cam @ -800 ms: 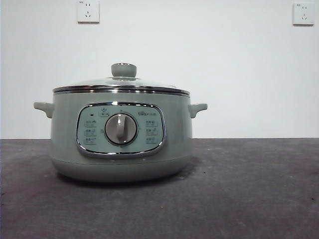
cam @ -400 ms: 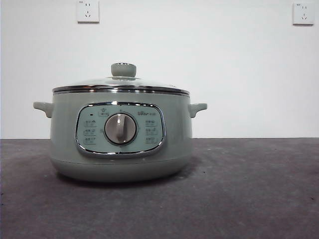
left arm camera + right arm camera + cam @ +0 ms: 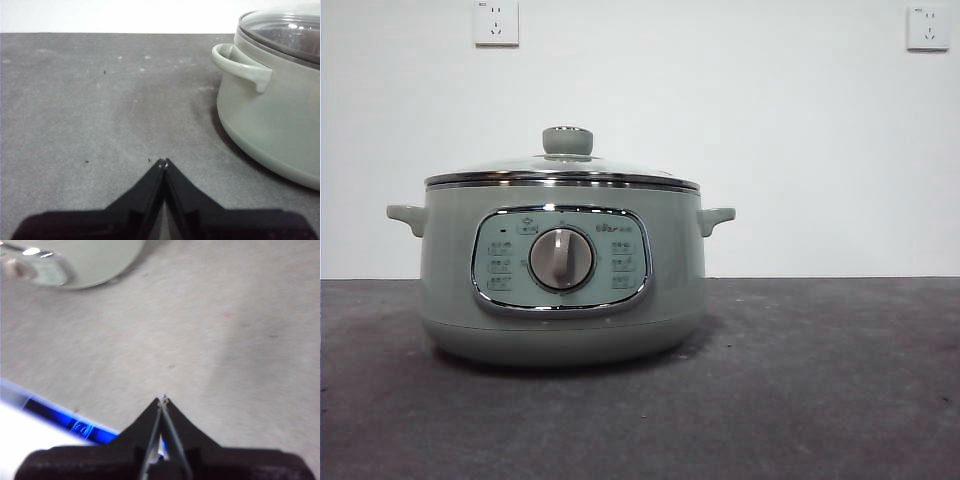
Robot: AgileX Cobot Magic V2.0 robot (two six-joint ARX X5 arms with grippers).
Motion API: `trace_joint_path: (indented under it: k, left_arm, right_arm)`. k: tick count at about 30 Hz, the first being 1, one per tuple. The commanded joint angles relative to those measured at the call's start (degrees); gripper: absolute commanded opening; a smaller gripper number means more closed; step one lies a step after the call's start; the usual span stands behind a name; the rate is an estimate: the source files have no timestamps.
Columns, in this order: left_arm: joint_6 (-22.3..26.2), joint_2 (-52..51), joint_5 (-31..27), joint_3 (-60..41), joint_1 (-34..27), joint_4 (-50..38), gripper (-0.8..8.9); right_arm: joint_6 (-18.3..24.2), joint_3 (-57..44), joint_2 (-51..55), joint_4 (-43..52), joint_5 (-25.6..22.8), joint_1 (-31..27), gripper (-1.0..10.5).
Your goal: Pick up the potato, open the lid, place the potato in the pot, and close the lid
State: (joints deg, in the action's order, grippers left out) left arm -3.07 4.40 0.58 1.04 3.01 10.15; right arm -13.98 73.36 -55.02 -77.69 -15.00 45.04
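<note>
I see the lid (image 3: 563, 170) seated on the pot (image 3: 560, 270); contents indiscernible. Left gripper (image 3: 163, 162) and right gripper (image 3: 163, 399): jaws fully closed, holding nothing.

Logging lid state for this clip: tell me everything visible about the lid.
The lid is a round, shallow glass dome with a shiny chrome rim and a pale green knob at its centre. It sits level and closed on the pot, rim seated all the way around as far as the front view shows. The left wrist view shows its edge with bright reflections in the glass. Nothing else touches it; neither gripper is near it. The contents beneath cannot be made out.
</note>
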Motion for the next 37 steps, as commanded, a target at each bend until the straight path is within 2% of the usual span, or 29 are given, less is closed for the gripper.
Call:
trace_joint_path:
  k: [1,3,6,10,13,16,19,21,28,37]
  left_arm:
    - [-0.1,0.4,-0.2,-0.6,-0.2,-0.6,-0.03]
    - [-0.1,0.9,-0.2,-0.6,-0.2,-0.6,-0.03]
    - [-0.1,1.1,-0.2,-0.6,-0.2,-0.6,-0.03]
    - [-0.1,1.5,-0.2,-0.6,-0.2,-0.6,-0.03]
    - [-0.1,1.7,-0.2,-0.6,-0.2,-0.6,-0.03]
    - [-0.1,2.2,-0.2,-0.6,-0.2,-0.6,-0.03]
    - [-0.1,2.6,-0.2,-0.6,-0.2,-0.6,-0.03]
    - [-0.1,2.8,-0.2,-0.6,-0.2,-0.6,-0.03]
    - [-0.1,3.9,-0.2,-0.6,-0.2,-0.6,-0.03]
    - [-0.1,4.9,-0.2,-0.6,-0.2,-0.6,-0.03]
  right_arm:
    - [2.7,-1.5,2.7,0.8,-0.9,-4.5,0.0]
    - [7.1,-3.1,5.1,3.6,-0.9,-8.7,0.0]
    - [10.9,-10.4,11.4,17.8,0.0,-17.3,0.0]
    - [16.5,-28.5,24.5,44.8,10.9,-30.1,0.0]
    - [16.8,-42.3,33.9,58.7,16.9,-37.3,0.0]
    - [15.0,-53.9,42.1,65.8,19.5,-42.4,0.0]
    - [10.1,-62.1,48.7,67.3,20.1,-45.1,0.0]
    - [9.1,-65.3,51.5,66.9,20.1,-45.9,0.0]
    - [11.1,-72.3,54.6,67.3,18.9,-46.2,0.0]
    - [11.2,-72.5,54.6,67.5,17.6,-46.2,0.0]
